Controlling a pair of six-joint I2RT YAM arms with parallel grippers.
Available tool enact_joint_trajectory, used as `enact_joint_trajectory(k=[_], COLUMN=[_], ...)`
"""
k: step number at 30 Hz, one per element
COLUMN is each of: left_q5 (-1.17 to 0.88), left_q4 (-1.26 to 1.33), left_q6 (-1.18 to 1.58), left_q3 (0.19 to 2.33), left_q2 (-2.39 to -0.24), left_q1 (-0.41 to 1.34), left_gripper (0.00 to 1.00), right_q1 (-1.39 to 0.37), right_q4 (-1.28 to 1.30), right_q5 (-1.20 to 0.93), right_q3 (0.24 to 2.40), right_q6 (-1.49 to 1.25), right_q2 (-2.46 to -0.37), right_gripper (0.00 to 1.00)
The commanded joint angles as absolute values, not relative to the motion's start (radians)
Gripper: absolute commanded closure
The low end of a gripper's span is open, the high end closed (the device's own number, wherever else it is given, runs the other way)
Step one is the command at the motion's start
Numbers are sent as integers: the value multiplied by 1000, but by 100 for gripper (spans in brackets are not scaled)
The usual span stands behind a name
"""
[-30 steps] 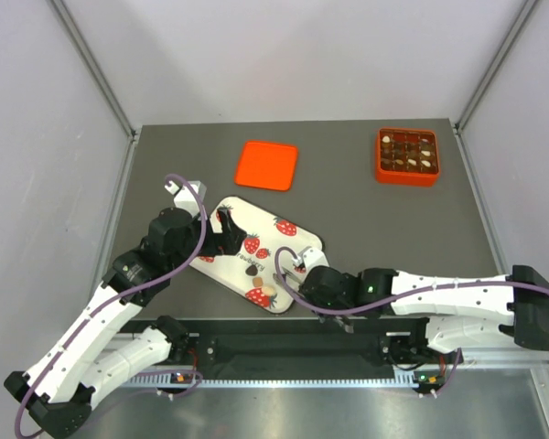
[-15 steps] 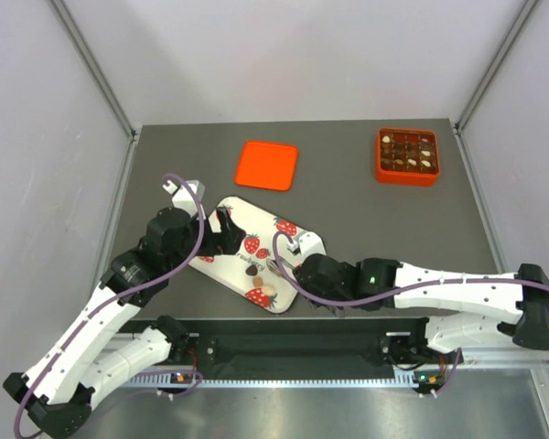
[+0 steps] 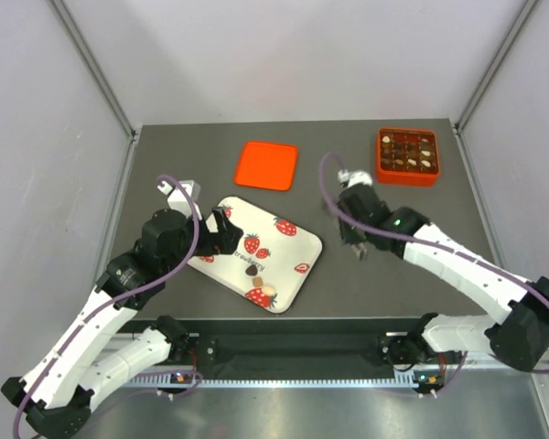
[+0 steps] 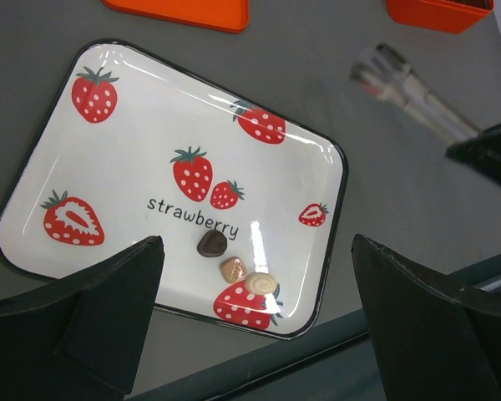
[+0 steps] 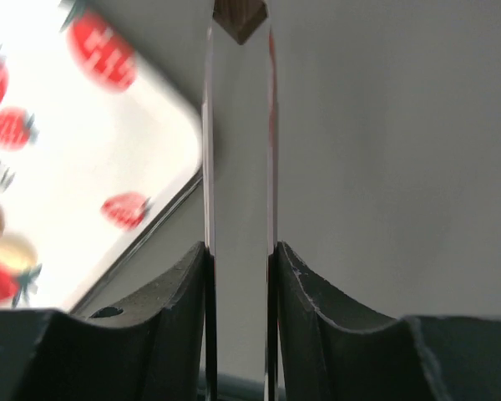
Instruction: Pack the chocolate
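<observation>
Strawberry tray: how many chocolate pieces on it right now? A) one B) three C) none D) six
B: the left wrist view shows a dark piece, a light brown piece and a cream piece grouped on the tray.

Dark grey table (image 3: pixel 192 151), pale lilac walls (image 3: pixel 293 55), metal corner posts (image 3: pixel 93 64), even light

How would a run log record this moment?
right gripper: shut on clear tongs, brown chocolate piece at tips | left gripper: open near tray | tray: holds three pieces
</observation>
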State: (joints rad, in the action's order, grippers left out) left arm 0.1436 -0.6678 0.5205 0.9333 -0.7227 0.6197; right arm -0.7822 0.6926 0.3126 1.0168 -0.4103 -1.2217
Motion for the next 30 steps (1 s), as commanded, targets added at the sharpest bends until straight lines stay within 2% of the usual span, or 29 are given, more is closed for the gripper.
enact_joint_trajectory(k=[1,5,12,30], left_q5=[150,140,144,144], left_q4=[-667,-664,-673,-641], left_q6=[506,505,497,506], left_q3=[971,969,965,925], left_q2=[-707,-709,-703,-718], left_q1=[617,617,618,617], left_gripper=[1,1,1,1], right_q1=[-594,-375,-197,-141], right_q4=[676,658,615,522], right_q5=[333,338,282,224], right_q3=[1130,1227,1342,1362], right_q6=[-327,-284,-256,-236], right_q2=[-1221,-1302,-1446,-1611], right_gripper=[65,65,65,62])
